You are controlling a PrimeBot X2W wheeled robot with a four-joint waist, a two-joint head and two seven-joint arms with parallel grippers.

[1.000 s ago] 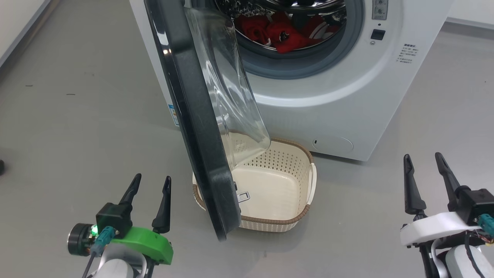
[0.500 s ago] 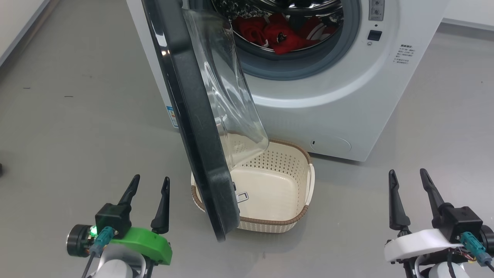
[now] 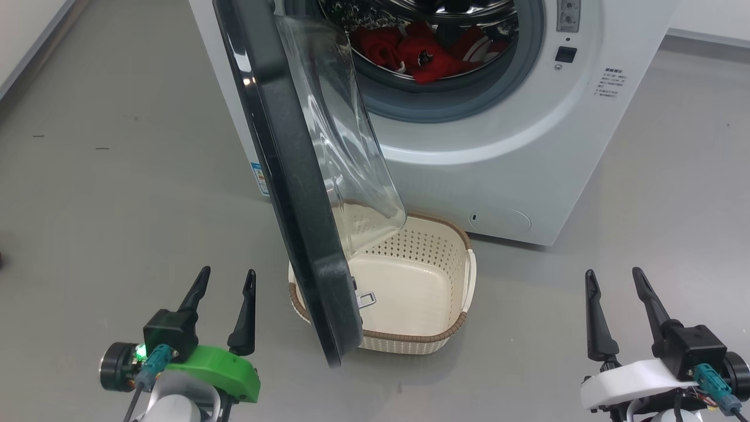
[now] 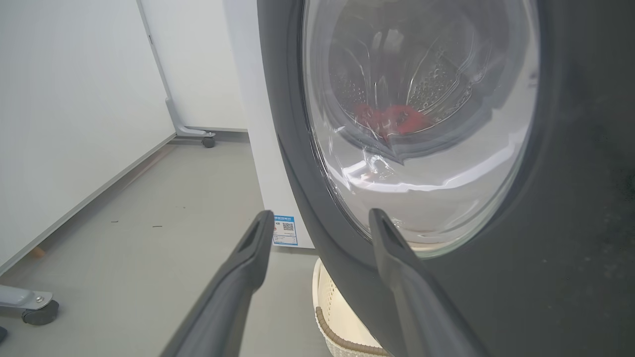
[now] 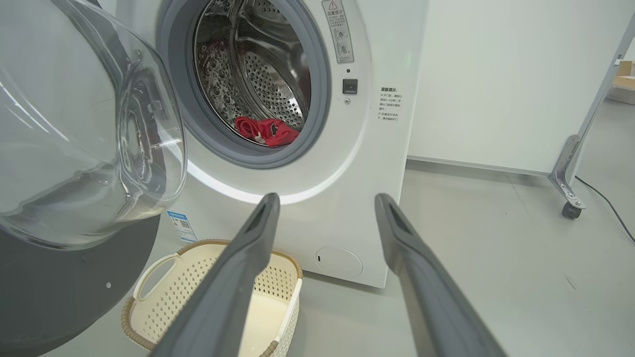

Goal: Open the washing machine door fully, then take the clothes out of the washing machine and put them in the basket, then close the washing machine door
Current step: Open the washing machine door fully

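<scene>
Left hand, right hand wide, empty — centre-frame, the washing machine door overhangs the basket; dropped clothes may miss.

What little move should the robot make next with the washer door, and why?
Probably push the round black-rimmed glass door wider with the open right tool: it stands only half open, hanging over the cream perforated plastic basket, and the red fabric clothes lie in the drum.
</scene>
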